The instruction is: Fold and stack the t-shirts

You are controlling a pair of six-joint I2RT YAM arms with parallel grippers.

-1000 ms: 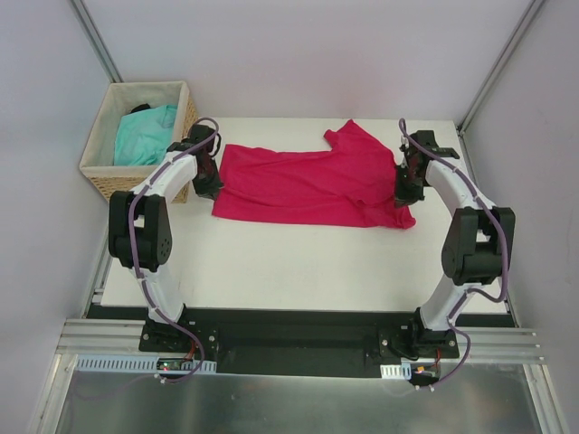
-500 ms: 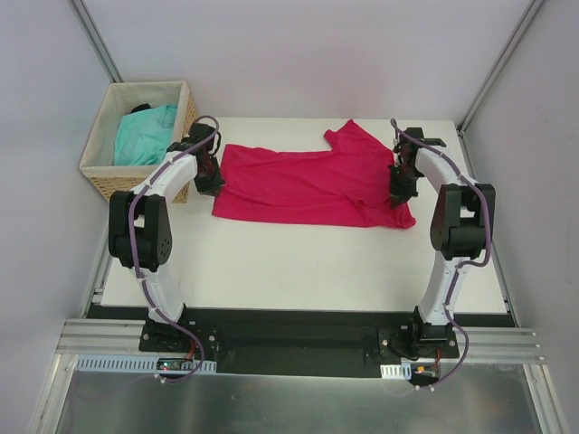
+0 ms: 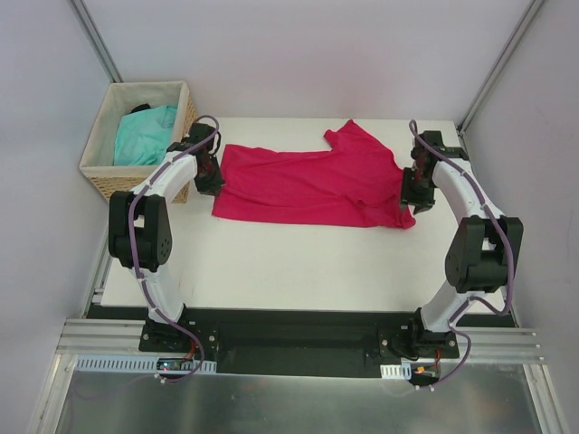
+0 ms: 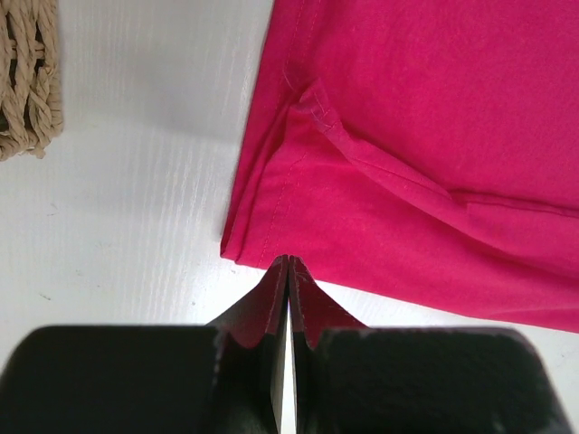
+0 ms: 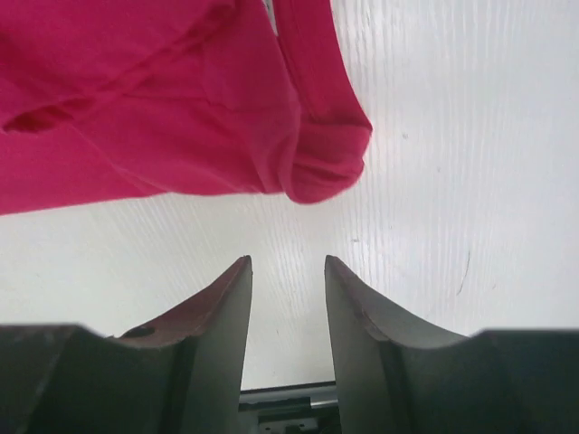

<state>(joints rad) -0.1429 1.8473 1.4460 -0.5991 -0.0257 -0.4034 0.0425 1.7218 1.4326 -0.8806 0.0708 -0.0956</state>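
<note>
We are watching both arms reaching forward to the ends of the crimson-pink t-shirt (image 3: pixel 308 185); the left gripper (image 4: pixel 287 264) is pressing its jaws together at the left hem; the right gripper (image 5: pixel 288 259) is hovering part-open and empty beside the right corner; the shirt is lying spread on the white counter (image 3: pixel 298 262); the turquoise t-shirt (image 3: pixel 145 131) is sitting in the wicker basket (image 3: pixel 99 172) at far left.

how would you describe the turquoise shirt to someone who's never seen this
At the far left corner of the white table stands a wicker basket. The turquoise shirt lies bunched inside it. Unlike it, the pink shirt lies spread out on the tabletop.
</note>
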